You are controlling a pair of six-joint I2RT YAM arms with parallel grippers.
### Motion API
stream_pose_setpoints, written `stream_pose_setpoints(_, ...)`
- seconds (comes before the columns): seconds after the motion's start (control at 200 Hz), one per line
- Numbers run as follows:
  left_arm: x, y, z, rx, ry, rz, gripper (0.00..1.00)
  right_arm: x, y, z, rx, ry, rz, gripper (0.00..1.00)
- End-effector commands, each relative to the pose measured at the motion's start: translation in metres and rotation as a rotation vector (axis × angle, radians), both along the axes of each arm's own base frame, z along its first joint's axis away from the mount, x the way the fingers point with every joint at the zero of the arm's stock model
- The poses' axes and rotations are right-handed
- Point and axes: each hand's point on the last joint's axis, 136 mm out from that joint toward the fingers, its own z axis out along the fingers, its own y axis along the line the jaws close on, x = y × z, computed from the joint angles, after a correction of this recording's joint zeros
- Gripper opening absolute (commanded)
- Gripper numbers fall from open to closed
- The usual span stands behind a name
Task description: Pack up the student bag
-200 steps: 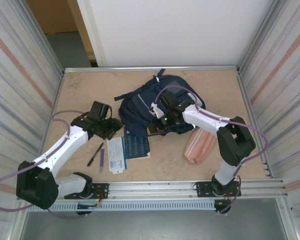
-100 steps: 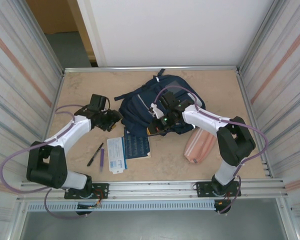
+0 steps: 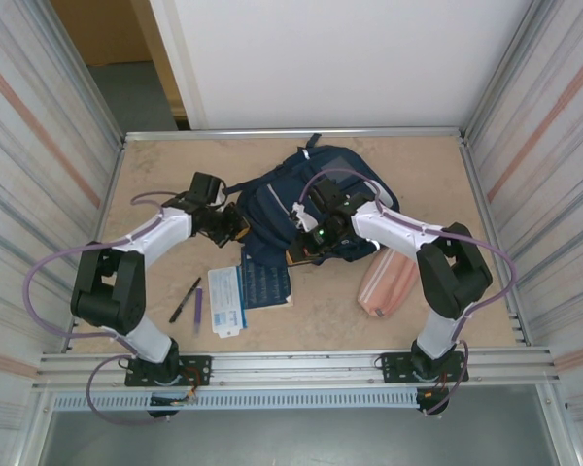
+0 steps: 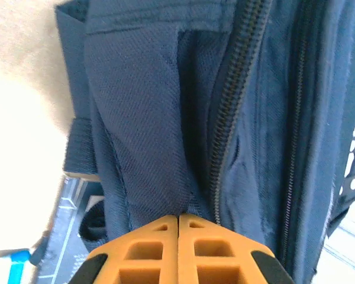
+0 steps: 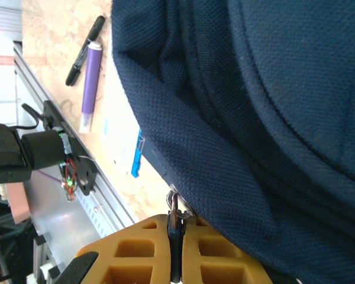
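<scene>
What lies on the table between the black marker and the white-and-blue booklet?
In the top external view, a purple pen lies there, close beside the black marker and left of the booklet.

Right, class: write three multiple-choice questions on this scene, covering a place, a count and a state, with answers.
1. Where is the pink pouch? A) against the back wall B) on the table beside the student bag C) on the metal rail
2. How many pens lie beside the booklet? A) two B) one C) four
3. The right gripper is: A) open B) holding a pen C) shut on the zip pull
Answers: 1 B, it rests on bare table; 2 A, one black, one purple; 3 C, the pull sits between closed fingers.
</scene>
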Motion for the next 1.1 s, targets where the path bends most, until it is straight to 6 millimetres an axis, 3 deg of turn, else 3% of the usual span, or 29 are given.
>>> stream_pose_setpoints(0.0, -0.014, -0.013, 0.003, -0.002, 0.017, -0.082, 0.0, 0.002, 0.004, 0.008, 0.02, 0.016, 0.024, 0.04)
stream_pose_setpoints(0.246, -0.031, -0.006, 0.001, 0.021, 0.039, -0.071, 0.0, 0.003, 0.002, 0.006, -0.008, 0.017, 0.034, 0.05)
stream_pose_setpoints(0.336, -0.033, 0.003, 0.0, 0.06, 0.028, -0.044, 0.4, 0.003, 0.001, 0.006, -0.012, 0.011, 0.041, 0.05)
stream_pose_setpoints(0.381, -0.033, 0.007, 0.001, 0.081, 0.025, -0.03, 0.48, 0.002, 0.001, 0.005, -0.012, 0.011, 0.043, 0.05)
stream_pose_setpoints(0.466, -0.032, 0.008, 0.001, 0.084, 0.02, -0.023, 0.53, 0.002, 0.003, 0.007, -0.005, 0.013, 0.049, 0.05)
stream_pose_setpoints(0.586, -0.03, 0.007, -0.008, 0.093, 0.04, -0.026, 0.52, 0.0, 0.005, 0.007, -0.007, 0.004, 0.059, 0.05)
stream_pose_setpoints(0.857, -0.032, 0.013, -0.05, 0.12, 0.134, -0.009, 0.45, 0.0, 0.004, 0.01, -0.014, -0.006, 0.063, 0.04)
stream_pose_setpoints(0.947, -0.031, 0.014, -0.05, 0.12, 0.13, -0.01, 0.38, 0.001, 0.003, 0.01, -0.017, -0.008, 0.059, 0.04)
stream_pose_setpoints(1.092, -0.027, 0.015, -0.033, 0.12, 0.063, -0.022, 0.13, 0.0, -0.001, 0.006, -0.037, -0.003, 0.062, 0.05)
